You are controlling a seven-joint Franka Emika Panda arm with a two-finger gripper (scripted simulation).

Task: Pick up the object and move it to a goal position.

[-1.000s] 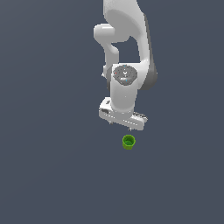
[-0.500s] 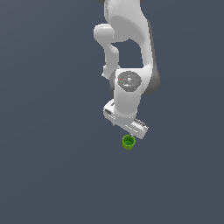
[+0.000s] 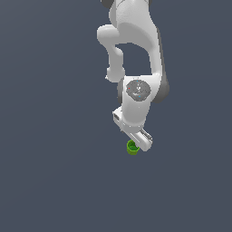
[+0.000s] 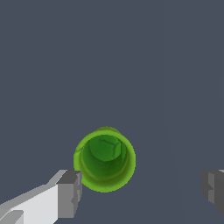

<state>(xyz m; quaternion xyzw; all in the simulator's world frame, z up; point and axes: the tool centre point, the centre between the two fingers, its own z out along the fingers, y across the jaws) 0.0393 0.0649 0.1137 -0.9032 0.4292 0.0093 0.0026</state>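
Closest to the wrist camera, two dark grey finger pads (image 4: 70, 192) stand spread wide, one on a white finger at one side and the other just peeking in at the far side; the white robot gripper (image 4: 140, 190) grips nothing, and its jaws are plainly apart. Between those pads, though much nearer the first one and seemingly just short of touching it, sits the small bright green cup (image 4: 105, 159), a hollow cylinder seen straight down its mouth, with a darker green floor inside. It stands upright on the flat slate-grey floor (image 4: 166, 65) that fills everything beyond. From the exterior view, the same green cup (image 3: 132, 148) shows at the lower tip of the gripper (image 3: 137, 144), partly hidden behind the white hand, which is turned at a slant. Above that, the white jointed arm (image 3: 136, 45) rises up out of the top of the picture, with a round grey-faced joint cap (image 3: 137, 89) over the wrist. Around it the grey ground (image 3: 54, 172) spreads away.
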